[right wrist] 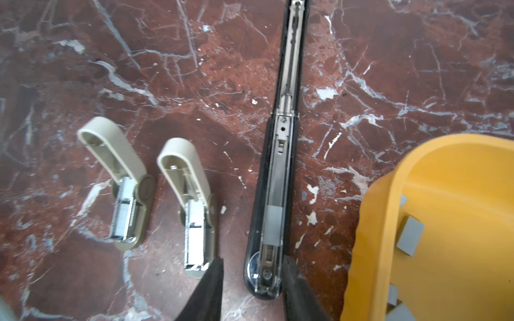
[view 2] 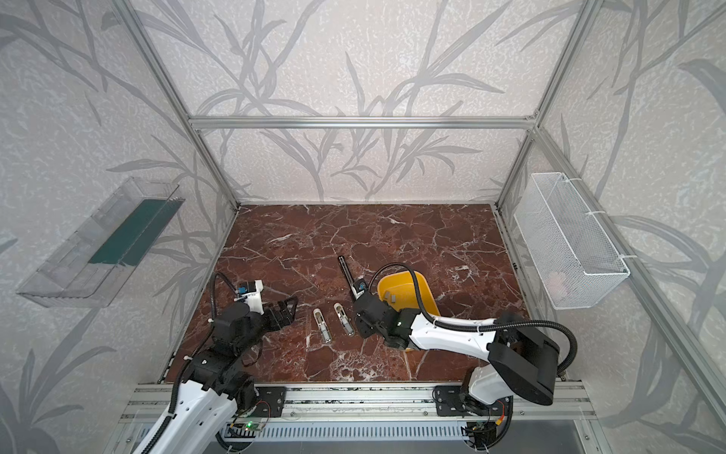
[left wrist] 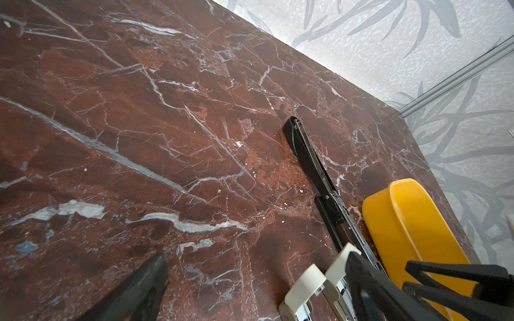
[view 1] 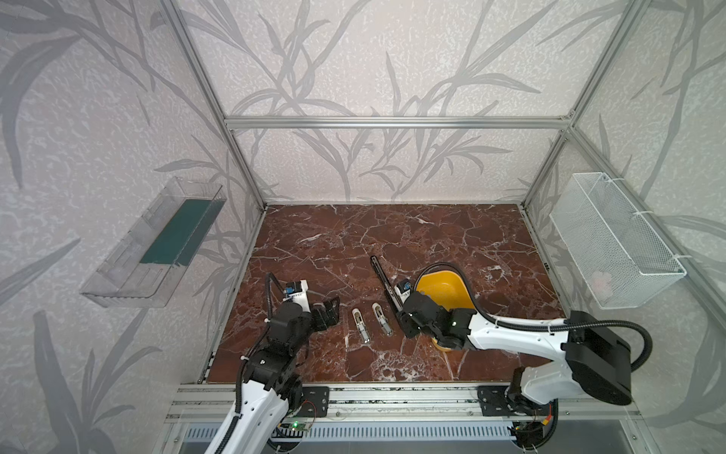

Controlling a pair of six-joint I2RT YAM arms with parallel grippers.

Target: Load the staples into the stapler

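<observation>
Currently the black stapler (right wrist: 278,172) lies folded out flat on the red marble tabletop (view 1: 353,243), its metal magazine channel facing up. One grey staple strip (right wrist: 273,225) sits in that channel, in the half of the stapler nearest the right arm. The right gripper (right wrist: 253,289) hangs over that same end with its fingers (right wrist: 211,286) parted, one to each side of the stapler's rounded nose, and nothing is pinched between them (the strip lies clear of both tips). More staples (right wrist: 410,236), loose grey strips, lie inside the yellow bin (right wrist: 375,222), which stands just beside the stapler on the side away from the left arm. On the stapler's other side are two cream mini staplers (right wrist: 192,205), both flipped open with their shiny metal trays showing. They lie side by side, near the black stapler but not touching it. Beyond them, farther still from the stapler, the left gripper (view 1: 329,310) has its fingers (left wrist: 147,283) spread wide and empty.
</observation>
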